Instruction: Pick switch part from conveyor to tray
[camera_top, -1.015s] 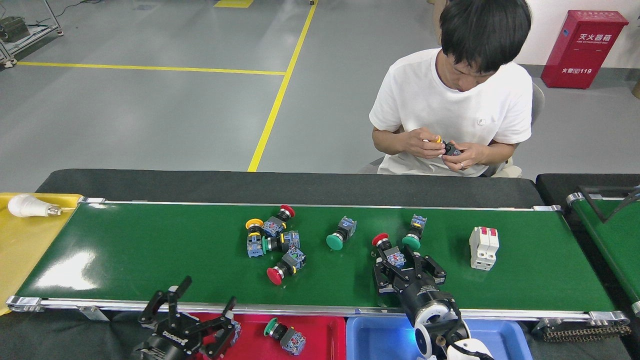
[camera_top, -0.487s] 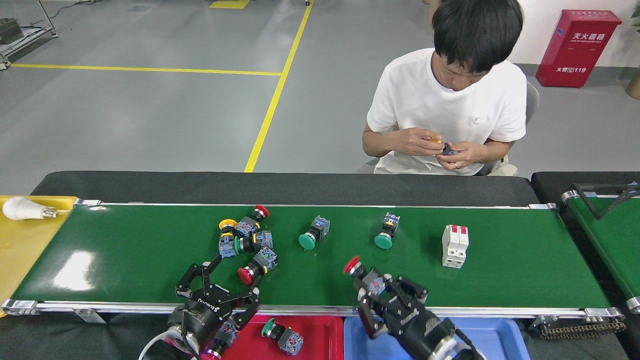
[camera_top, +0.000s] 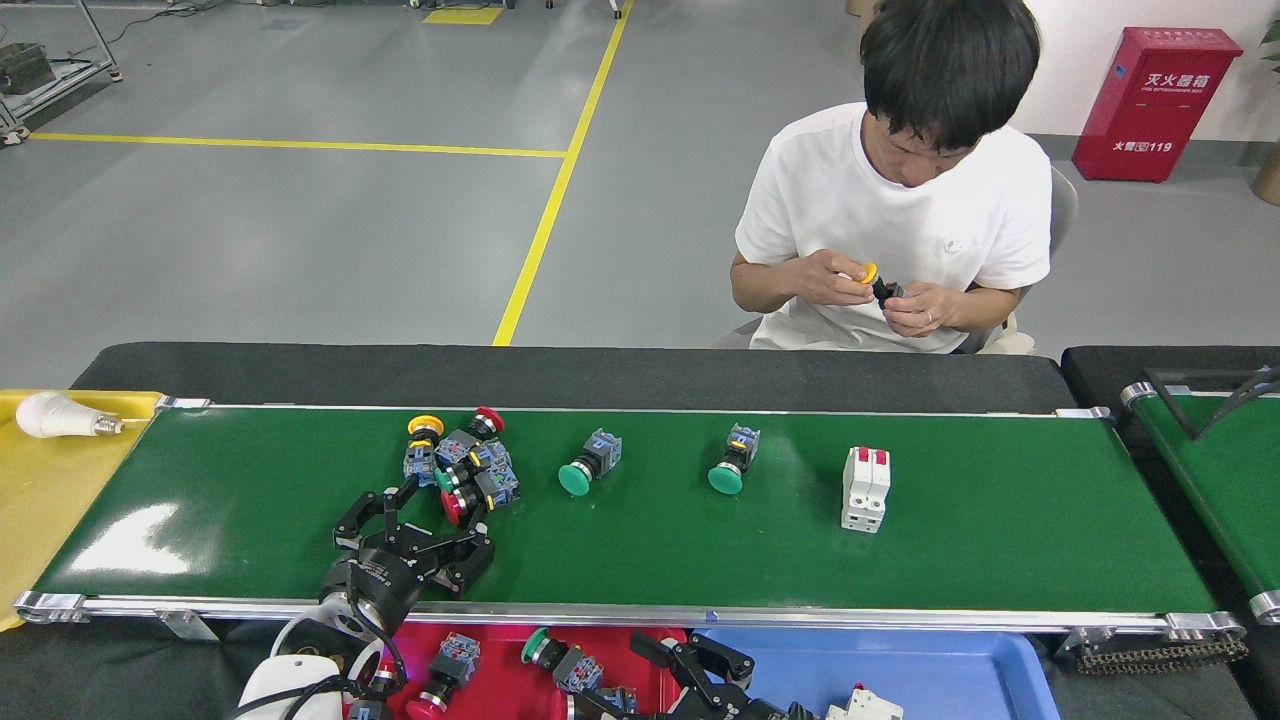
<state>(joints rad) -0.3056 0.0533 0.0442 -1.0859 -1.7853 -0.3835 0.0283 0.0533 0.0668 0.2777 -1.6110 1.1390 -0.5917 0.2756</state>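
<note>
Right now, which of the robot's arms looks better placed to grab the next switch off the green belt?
Probably the left. Its left gripper is over the conveyor, open, right at the cluster of switches. The right gripper is down over the trays, off the belt.

Glossy dark-green conveyor (camera_top: 1000, 540), red tray (camera_top: 500, 655), blue tray (camera_top: 950, 670), white breaker (camera_top: 864, 489) with red toggles.

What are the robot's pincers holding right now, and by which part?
Left pincer holds nothing; open over the conveyor near a switch cluster. Right pincer: open over the trays; cannot tell whether it holds anything.
</note>
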